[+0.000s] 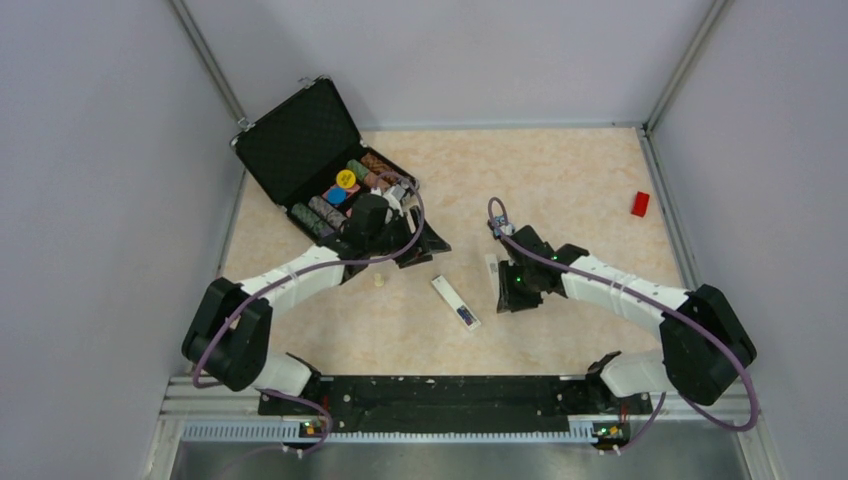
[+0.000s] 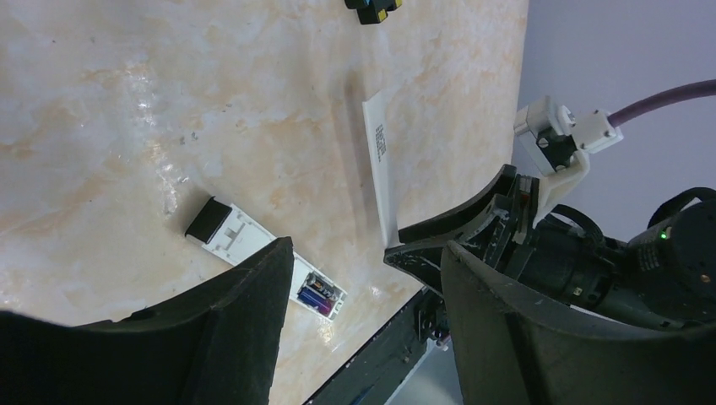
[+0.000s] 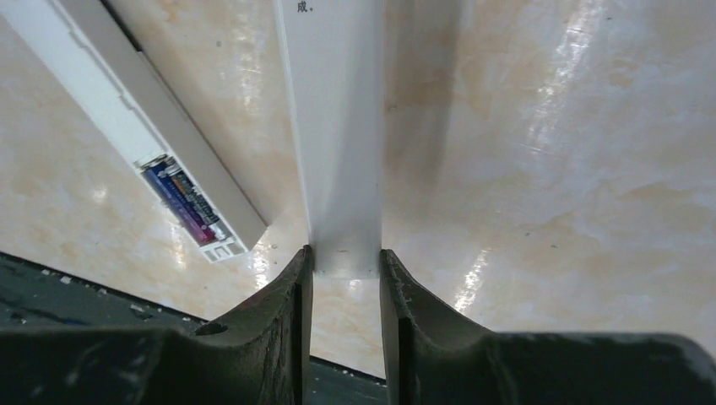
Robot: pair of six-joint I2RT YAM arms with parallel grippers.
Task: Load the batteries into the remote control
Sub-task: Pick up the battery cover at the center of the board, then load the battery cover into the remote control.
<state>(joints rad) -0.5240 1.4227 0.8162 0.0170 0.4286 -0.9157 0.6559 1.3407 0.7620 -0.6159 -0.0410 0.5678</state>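
Observation:
The white remote control (image 1: 455,302) lies flat on the table between the arms, its back compartment uncovered. Two dark purplish batteries (image 3: 181,198) sit side by side inside that compartment (image 2: 317,295). My right gripper (image 3: 344,257) is shut on the near end of a flat white cover strip (image 3: 338,126), pinching it by its long edges, just right of the remote (image 3: 127,101). In the left wrist view the strip (image 2: 380,160) stands tilted off the table. My left gripper (image 2: 367,253) hangs open above the remote (image 2: 241,234), holding nothing.
An open black case (image 1: 300,140) with coloured rolls stands at the back left, close behind my left gripper (image 1: 425,245). A red block (image 1: 640,204) lies at the far right. A small cream piece (image 1: 379,280) rests left of the remote. Grey walls enclose the table.

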